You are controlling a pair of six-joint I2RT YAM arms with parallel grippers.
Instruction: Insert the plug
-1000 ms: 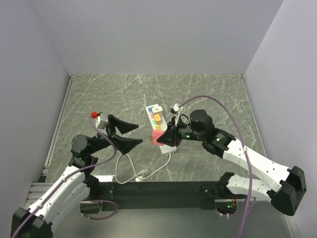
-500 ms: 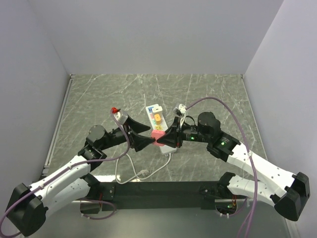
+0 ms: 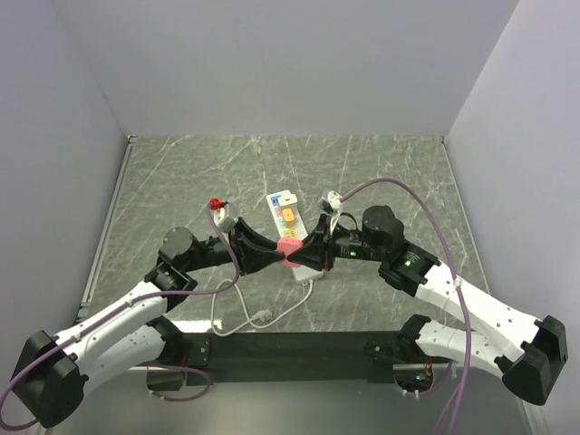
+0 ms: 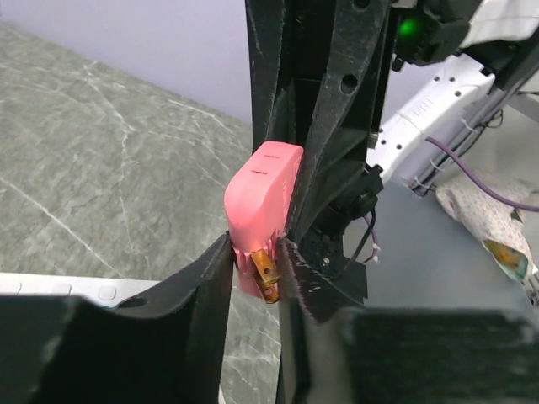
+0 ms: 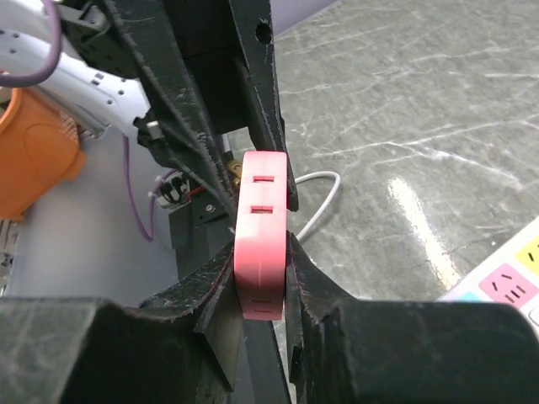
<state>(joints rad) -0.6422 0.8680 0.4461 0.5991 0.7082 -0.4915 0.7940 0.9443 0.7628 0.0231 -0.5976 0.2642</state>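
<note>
marble table [image 3: 181,172] w/ pwr strip [image 3: 285,211], cable [image 3: 260,316]

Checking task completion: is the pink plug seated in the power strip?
No: the pink plug sits in the left tool with prongs bare.

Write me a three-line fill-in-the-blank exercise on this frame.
1. The plug is ____ in colour.
2. Of the left gripper and right gripper, ____ clamp it in their jaws.
3. The power strip has a mainly ____ casing.
Missing words: pink; both; white.
</note>
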